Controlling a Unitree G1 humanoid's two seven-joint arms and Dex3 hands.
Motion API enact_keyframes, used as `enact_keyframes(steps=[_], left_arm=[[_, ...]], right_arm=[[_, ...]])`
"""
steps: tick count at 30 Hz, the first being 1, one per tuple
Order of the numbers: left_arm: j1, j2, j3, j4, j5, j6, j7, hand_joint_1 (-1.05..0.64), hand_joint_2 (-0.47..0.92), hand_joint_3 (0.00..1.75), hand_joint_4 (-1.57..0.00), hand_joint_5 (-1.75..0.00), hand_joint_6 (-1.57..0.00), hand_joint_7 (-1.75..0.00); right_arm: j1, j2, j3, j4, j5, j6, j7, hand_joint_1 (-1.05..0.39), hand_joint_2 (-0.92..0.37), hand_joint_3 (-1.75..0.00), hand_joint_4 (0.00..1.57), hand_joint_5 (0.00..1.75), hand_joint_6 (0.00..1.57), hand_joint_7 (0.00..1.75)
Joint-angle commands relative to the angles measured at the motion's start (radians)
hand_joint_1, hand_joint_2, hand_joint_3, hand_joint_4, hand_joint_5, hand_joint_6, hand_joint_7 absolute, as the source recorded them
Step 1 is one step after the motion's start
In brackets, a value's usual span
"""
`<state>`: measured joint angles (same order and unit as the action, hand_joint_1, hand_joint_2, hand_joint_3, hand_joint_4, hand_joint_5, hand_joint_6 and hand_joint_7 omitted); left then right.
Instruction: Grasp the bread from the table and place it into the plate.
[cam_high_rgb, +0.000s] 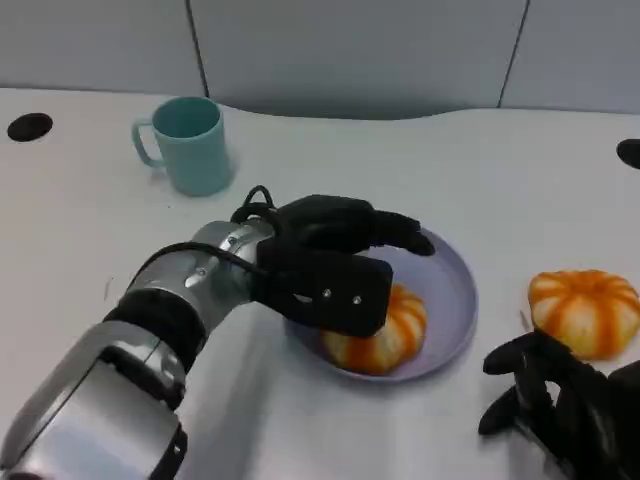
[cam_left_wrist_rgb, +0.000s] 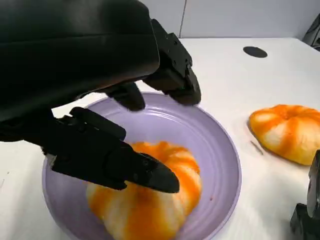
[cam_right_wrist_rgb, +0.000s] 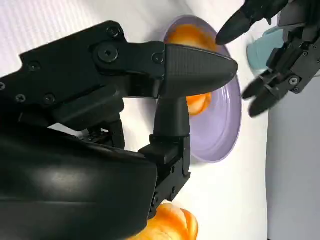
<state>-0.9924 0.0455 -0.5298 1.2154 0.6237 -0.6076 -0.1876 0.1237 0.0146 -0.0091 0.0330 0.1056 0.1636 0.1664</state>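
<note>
The white table (cam_high_rgb: 330, 170) carries a teal mug (cam_high_rgb: 190, 143), lilac plate (cam_high_rgb: 455, 300) (bread inside) and a second bread (cam_high_rgb: 585, 310).

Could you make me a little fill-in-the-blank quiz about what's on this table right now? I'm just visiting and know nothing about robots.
1. One orange-striped bread lies in the ____ plate.
2. The left hand hovers over that plate with its fingers spread, holding ____.
3. A second bread lies on the table, close to the robot's ____ hand.
4. The cup at the far side is ____ in colour.

Missing words: purple; nothing; right; teal
</note>
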Motion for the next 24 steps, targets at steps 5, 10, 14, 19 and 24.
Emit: enact_keyframes(steps=[5,10,14,19,24], left_arm=[[-0.03,0.031,0.078,-0.02,-0.095,-0.053,-0.056,-0.88,0.92,0.31,0.0,0.0,-0.02,-0.01],[0.059,0.034,0.318,-0.052,-0.409,-0.092,-0.217,-0.83,0.92,0.36,-0.07,-0.04,-0.09,-0.04],[0.12,0.037,0.41,-0.102,-0.552,-0.043,-0.335,-0.83,0.92,0.37,-0.12,-0.07,-0.12,-0.06],[0.33,0.057,0.615,-0.343,-0.94,0.305,-0.657,-0.75,0.92,0.38,-0.22,-0.14,-0.13,-0.05],[0.528,0.068,0.702,-0.635,-1.136,0.598,-0.687,-0.69,0.92,0.33,-0.48,-0.29,-0.27,-0.09]], right_arm=[[0.002,-0.013,-0.005,0.004,-0.002,0.005,-0.009,-0.33,-0.92,-0.59,0.49,1.75,0.38,1.64],[0.007,-0.015,-0.011,-0.001,0.009,0.004,-0.005,-0.33,-0.92,-0.6,0.49,1.75,0.37,1.64],[0.006,-0.02,-0.008,-0.008,0.001,0.015,-0.006,-0.32,-0.92,-0.62,0.49,1.75,0.37,1.64],[0.008,-0.019,-0.001,-0.031,-0.014,0.048,-0.023,-0.33,-0.92,-0.6,0.48,1.75,0.37,1.64],[0.012,-0.019,-0.001,-0.037,-0.004,0.055,-0.014,-0.32,-0.92,-0.61,0.49,1.75,0.37,1.64]])
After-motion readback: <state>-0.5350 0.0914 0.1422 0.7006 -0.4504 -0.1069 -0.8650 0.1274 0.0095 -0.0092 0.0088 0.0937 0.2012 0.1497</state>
